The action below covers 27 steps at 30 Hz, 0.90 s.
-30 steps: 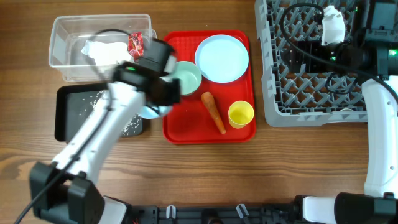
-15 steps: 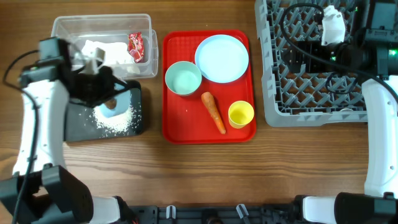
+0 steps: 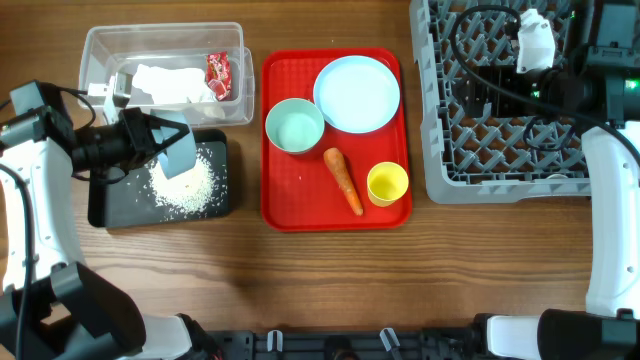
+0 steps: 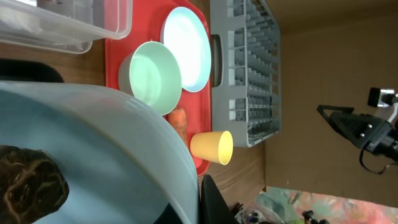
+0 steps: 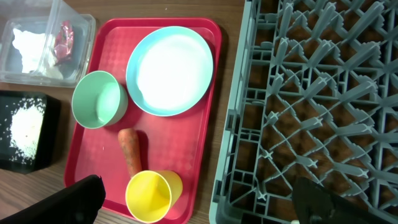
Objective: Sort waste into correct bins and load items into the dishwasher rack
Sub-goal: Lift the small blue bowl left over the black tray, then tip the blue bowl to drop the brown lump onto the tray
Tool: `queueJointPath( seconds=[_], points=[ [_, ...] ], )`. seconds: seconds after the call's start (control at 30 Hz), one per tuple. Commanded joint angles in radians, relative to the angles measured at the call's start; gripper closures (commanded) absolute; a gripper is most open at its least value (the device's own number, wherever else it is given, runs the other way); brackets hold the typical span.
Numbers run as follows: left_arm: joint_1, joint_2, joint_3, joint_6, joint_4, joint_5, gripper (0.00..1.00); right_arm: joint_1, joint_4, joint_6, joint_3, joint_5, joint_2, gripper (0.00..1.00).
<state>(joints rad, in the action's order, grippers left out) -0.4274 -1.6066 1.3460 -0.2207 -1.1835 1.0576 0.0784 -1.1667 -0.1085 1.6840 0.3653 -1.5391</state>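
My left gripper (image 3: 150,140) is shut on the rim of the light blue bowl (image 3: 180,152), which is tipped over the black tray (image 3: 105,200). White rice (image 3: 185,185) lies heaped on that tray. In the left wrist view the bowl (image 4: 93,143) fills the lower left of the frame with a brown food lump (image 4: 28,186) inside it. The clear tub (image 3: 100,55) holds the napkin (image 3: 170,82) and the red wrapper (image 3: 218,72). My right gripper (image 5: 196,194) hangs open above the edge of the grey rack (image 3: 500,110), holding nothing.
The red tray (image 3: 290,205) carries the pale green bowl (image 3: 295,125), the light blue plate (image 3: 357,93), the carrot (image 3: 343,180) and the yellow cup (image 3: 387,184). The right arm (image 3: 605,200) and its cables hang over the rack's right side.
The left arm has swung left from the red tray with the blue bowl and now holds it tilted over the black tray, where more rice shows. The right arm has not moved.
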Motion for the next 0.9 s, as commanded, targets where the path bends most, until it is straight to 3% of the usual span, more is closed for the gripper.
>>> queueJointPath(
  seconds=[0.0, 0.47, 0.87],
  points=[
    [-0.005, -0.069, 0.012, -0.064, 0.000, 0.053, 0.96, 0.002, 0.002, 0.007, 0.009, -0.006, -0.015, 0.00],
    [-0.005, -0.306, 0.012, -0.064, -0.056, 0.078, 0.96, 0.001, -0.001, 0.007, 0.009, -0.006, -0.015, 0.00],
    [-0.005, -0.325, 0.012, -0.064, -0.145, 0.333, 0.96, 0.002, -0.002, 0.007, 0.009, -0.006, -0.015, 0.00]
  ],
)
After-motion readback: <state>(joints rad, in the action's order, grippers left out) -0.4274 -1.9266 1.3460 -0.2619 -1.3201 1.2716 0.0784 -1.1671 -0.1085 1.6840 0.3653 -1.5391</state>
